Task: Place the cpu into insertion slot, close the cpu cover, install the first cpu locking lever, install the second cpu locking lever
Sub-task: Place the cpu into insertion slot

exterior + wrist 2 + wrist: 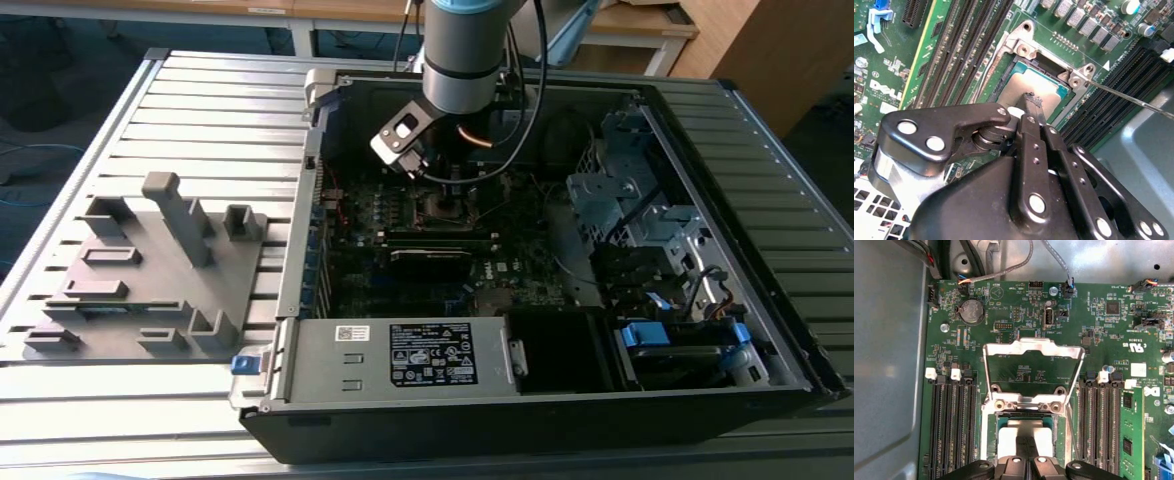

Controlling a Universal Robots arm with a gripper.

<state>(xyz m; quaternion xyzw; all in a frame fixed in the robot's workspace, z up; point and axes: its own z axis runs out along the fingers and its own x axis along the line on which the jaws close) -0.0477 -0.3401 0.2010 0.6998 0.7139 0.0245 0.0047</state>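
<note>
The cpu (1019,87) (1026,429), a flat silver-grey square, lies in the insertion slot (1004,75) (990,432) on the green motherboard. The cpu cover (1034,346) is a shiny metal frame, swung up and open on its hinge beside the slot. My gripper (1032,101) (1026,456) is shut, its black fingers pressed together with the tips down on the middle of the cpu's top. In the exterior view the gripper (451,185) hangs inside the open computer case over the slot (447,207). A thin metal locking lever (1126,96) sticks out, unlatched, from the slot's corner.
Long black memory slots (951,425) (1099,420) flank the slot on both sides. Cables (1004,270) run along the case wall. A power supply (400,355) and drive bays (627,200) fill the case (747,110). A grey fixture block (147,270) sits on the slatted table at the exterior view's left.
</note>
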